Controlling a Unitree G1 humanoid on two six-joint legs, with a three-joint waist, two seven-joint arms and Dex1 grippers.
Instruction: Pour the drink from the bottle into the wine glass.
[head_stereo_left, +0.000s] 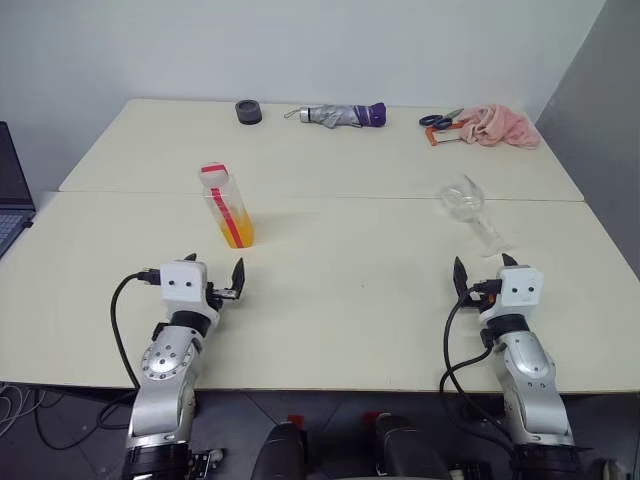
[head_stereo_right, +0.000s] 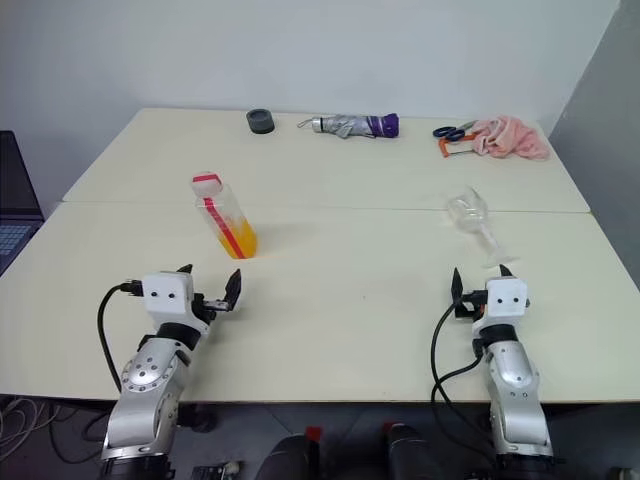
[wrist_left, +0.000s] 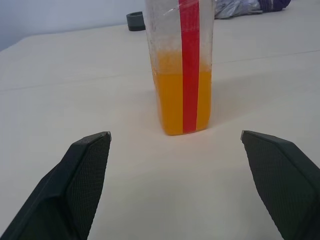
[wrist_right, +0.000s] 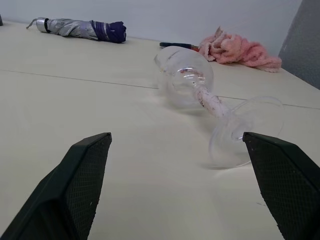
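While both arms are hovering low over the near edge with jaws spread wide and holding nothing, you're looking at two very different grabs. The bottle (head_stereo_left: 228, 207) is standing upright ahead of the left gripper (head_stereo_left: 213, 281), red-taped whitish cap on, the drink (wrist_left: 182, 102) filling roughly the lower part. Thin plastic, so likely light and squashy; take it across the flat sides, mid-body. The wine glass (wrist_right: 210, 100) is lying on its side just beyond the right gripper (head_stereo_left: 485, 271), foot nearer, bowl farther. Fragile, slick, prone to rolling; grip the stem gently and stand it up first. The bench (head_stereo_left: 350, 300) is looking smooth, pale, two tops butted together. Far edge: umbrella (head_stereo_left: 343, 115), pink cloth (head_stereo_left: 497, 126), scissors (head_stereo_left: 440, 120), dark round item (head_stereo_left: 248, 111). Plain wall behind.
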